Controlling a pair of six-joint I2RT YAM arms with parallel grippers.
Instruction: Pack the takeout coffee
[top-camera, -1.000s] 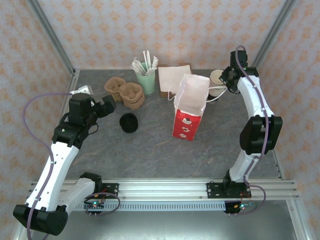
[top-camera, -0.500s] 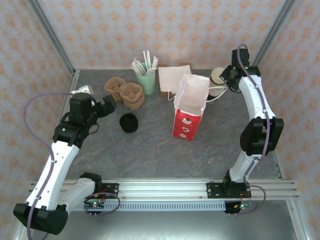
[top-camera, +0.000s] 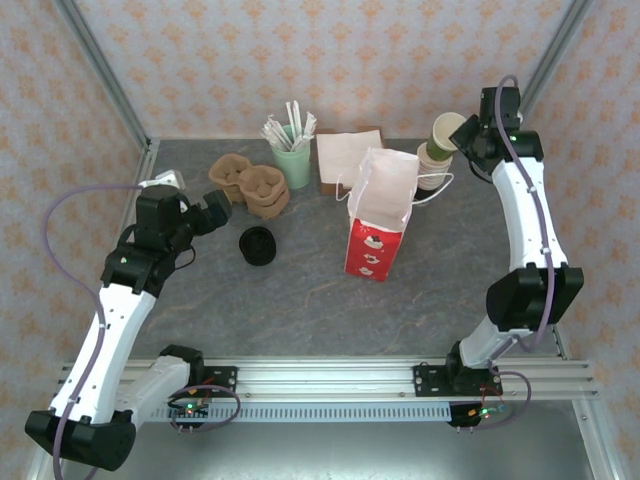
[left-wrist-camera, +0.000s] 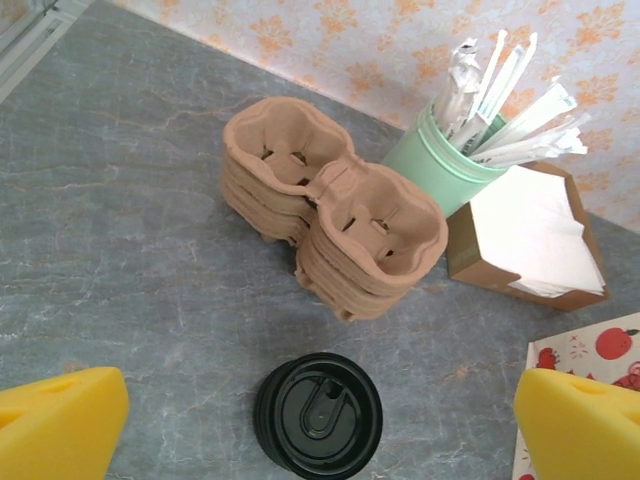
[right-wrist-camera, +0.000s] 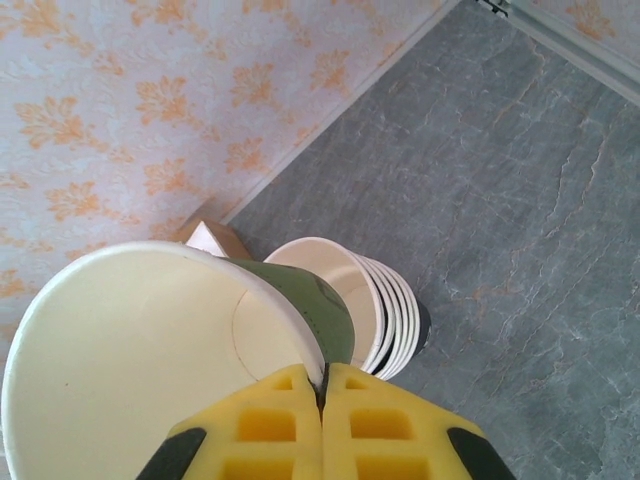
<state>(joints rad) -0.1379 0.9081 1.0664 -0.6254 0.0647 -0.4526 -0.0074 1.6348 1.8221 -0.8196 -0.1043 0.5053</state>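
Though lidless, green cup (right-wrist-camera: 150, 350) between closed right jaws.

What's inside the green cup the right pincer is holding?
The green cup looks empty: bare cream wall and flat bottom, no lid, no liquid. The right pincer, shut on its rim, covers a strip of the near inner wall.

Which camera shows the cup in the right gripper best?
Right wrist: the lidless cup is close and large, its cream rim pinched by the shut right gripper, with the cup stack behind. Top external shows the lidless cup small, beside that gripper.
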